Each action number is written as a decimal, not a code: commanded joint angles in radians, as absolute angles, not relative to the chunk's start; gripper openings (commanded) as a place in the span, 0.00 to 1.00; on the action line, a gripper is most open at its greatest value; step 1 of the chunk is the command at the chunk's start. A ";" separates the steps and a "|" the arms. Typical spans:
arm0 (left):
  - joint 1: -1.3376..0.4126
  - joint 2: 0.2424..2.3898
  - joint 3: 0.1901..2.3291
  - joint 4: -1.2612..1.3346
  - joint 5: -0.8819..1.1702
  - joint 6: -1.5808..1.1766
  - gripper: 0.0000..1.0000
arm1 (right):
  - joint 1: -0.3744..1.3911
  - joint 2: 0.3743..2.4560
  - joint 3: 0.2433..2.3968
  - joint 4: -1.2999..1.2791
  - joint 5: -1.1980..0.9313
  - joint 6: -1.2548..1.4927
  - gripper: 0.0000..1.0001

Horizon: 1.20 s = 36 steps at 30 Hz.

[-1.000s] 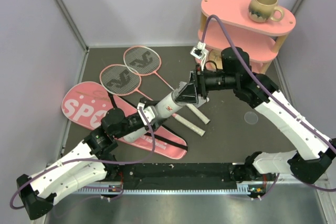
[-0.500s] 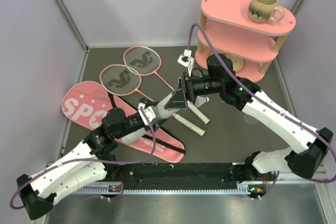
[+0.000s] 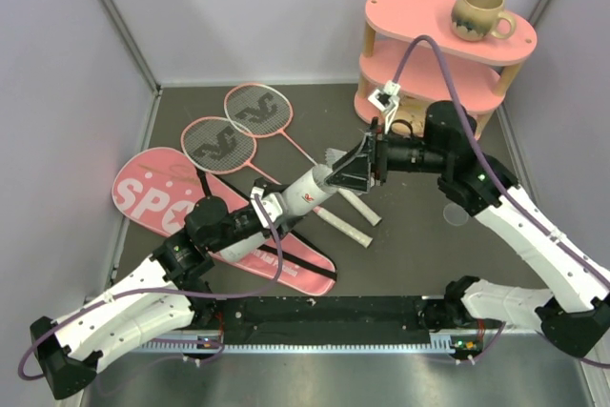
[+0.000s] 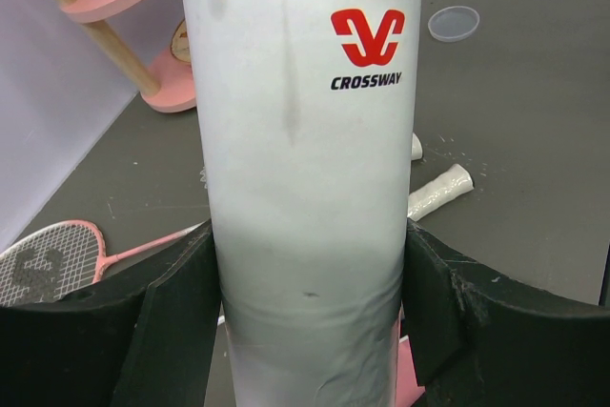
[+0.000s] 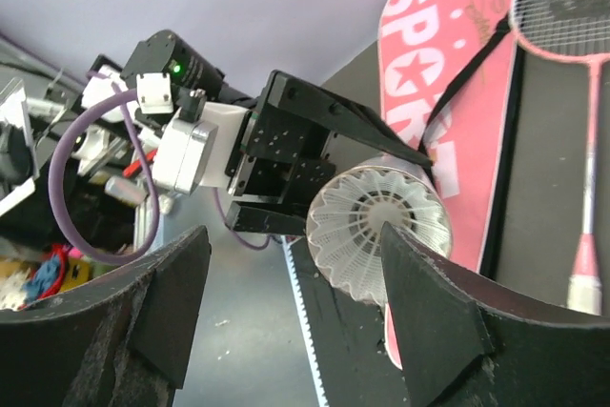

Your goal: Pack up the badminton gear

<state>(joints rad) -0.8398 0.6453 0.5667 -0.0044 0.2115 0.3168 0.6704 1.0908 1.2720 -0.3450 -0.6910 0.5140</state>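
Left tool is clamped on the white tube, one finger pressed to each side of its middle. It holds the tube off the bench, slanted with the open mouth raised toward the right arm. Right tool faces that mouth with its fingers spread wide and nothing between them. A shuttlecock sits in the mouth, feather skirt outward; how deep it is seated I cannot tell.

The two rackets lie flat at the far left of the bench, their white handles running under the tube. The pink bag lies beside them, its black strap trailing near the left arm. A small clear disc, probably the tube's cap, lies well apart on the right.

The likeliest trouble is the shuttlecock:
- If it only rests at the rim, any dip of the tube could let it slide out.
- A push from the right tool that is off the tube's axis could crush or bend the feathers.
- A push that catches the rim could twist the tube in the left tool's hold, since the grip is near the middle and the tube sticks out on both sides.

The strap could also snag the left arm when it moves
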 commanded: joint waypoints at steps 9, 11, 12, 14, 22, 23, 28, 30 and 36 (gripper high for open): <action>-0.845 0.630 0.565 0.048 0.201 0.310 0.09 | 0.796 1.253 1.289 -0.287 -0.693 0.529 0.69; -0.844 0.630 0.566 0.048 0.201 0.310 0.09 | 0.796 1.209 1.289 -0.288 -0.635 0.506 0.70; -0.844 0.630 0.566 0.048 0.201 0.308 0.09 | 0.793 1.189 1.292 -0.299 -0.618 0.496 0.71; -0.844 0.626 0.566 0.048 0.198 0.308 0.09 | 0.767 1.128 1.290 -0.313 -0.568 0.474 0.73; -0.845 0.601 0.568 0.049 0.150 0.308 0.09 | 0.496 0.928 1.109 -0.371 -0.248 0.558 0.79; -0.845 0.600 0.568 0.049 0.147 0.308 0.09 | 0.467 0.927 1.070 -0.379 -0.218 0.560 0.78; -0.845 0.586 0.563 0.055 0.132 0.308 0.09 | 0.465 1.066 1.042 -0.468 -0.029 0.505 0.73; -0.847 0.584 0.563 0.057 0.126 0.308 0.09 | 0.491 1.117 1.039 -0.476 0.027 0.494 0.73; -0.845 0.581 0.560 0.060 0.118 0.311 0.09 | 0.610 1.348 1.071 -0.474 0.219 0.433 0.72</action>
